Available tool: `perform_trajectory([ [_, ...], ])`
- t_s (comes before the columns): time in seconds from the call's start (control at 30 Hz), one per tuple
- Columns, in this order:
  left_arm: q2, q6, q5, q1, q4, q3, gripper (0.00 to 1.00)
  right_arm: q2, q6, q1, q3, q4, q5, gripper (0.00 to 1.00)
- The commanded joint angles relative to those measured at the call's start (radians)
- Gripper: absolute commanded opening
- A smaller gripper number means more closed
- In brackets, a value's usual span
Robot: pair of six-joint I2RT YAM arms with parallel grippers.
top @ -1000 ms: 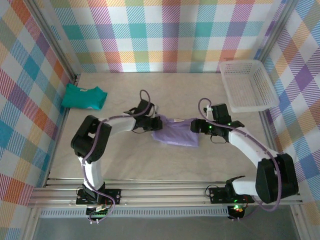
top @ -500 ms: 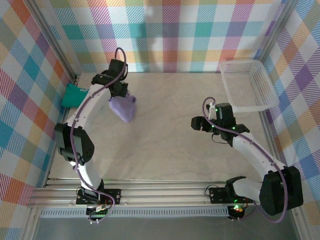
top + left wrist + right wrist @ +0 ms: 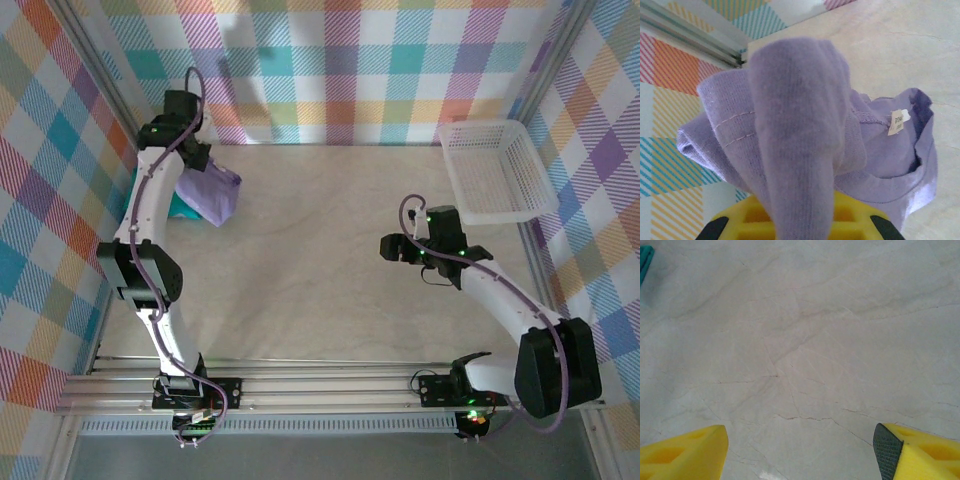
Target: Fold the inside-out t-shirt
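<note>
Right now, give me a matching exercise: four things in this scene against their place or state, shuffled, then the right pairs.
1 lavender t-shirt
2 teal folded garment
3 white basket
4 right jaws

a far-right corner, empty
b open above bare table
c bunched in the left jaws
d far-left corner, by the wall

Pairs: 1-c; 2-d; 3-a; 4-b

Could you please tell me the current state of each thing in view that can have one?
Lavender t-shirt: bunched, hanging from the left gripper, neck tag showing.
Left gripper: shut on the t-shirt, at the table's far left.
Right gripper: open, empty, above bare table.
Teal garment: lying on the table, mostly hidden by the t-shirt and left arm.
White basket: upright, empty.
</note>
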Motion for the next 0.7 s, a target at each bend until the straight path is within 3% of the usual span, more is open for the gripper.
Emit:
perform_trajectory([
  [0.0,0.045,0.032,0.021,0.063,0.031,0.059,0.00,0.030,-0.020,-0.001,0.018,0.017,-0.026,0.77],
  [0.17,0.188,0.035,-0.069,0.167,0.128,0.102,0.01,0.043,-0.022,-0.001,0.031,0.000,-0.024,0.77],
  [0.23,0.283,0.002,-0.185,0.206,0.201,0.134,0.15,0.044,-0.021,-0.002,0.034,-0.014,-0.020,0.77],
  [0.27,0.332,-0.023,-0.233,0.221,0.211,0.173,0.25,0.043,-0.022,-0.002,0.037,-0.023,-0.022,0.77],
  [0.3,0.393,-0.066,-0.293,0.236,0.206,0.237,0.46,0.039,-0.021,-0.003,0.039,-0.034,-0.021,0.78],
  [0.37,0.493,-0.151,-0.341,0.257,0.134,0.396,0.61,0.023,-0.019,-0.003,0.046,-0.063,-0.014,0.78],
  [0.4,0.521,-0.195,-0.344,0.259,0.102,0.459,0.69,0.010,-0.021,-0.002,0.049,-0.080,-0.006,0.78],
  [0.57,0.464,-0.303,-0.329,0.231,0.012,0.486,0.82,-0.073,-0.038,-0.003,0.043,-0.129,0.065,0.78],
  [0.67,0.334,-0.461,-0.201,0.225,-0.083,0.385,0.83,-0.100,-0.070,-0.003,0.058,-0.174,0.143,0.80],
])
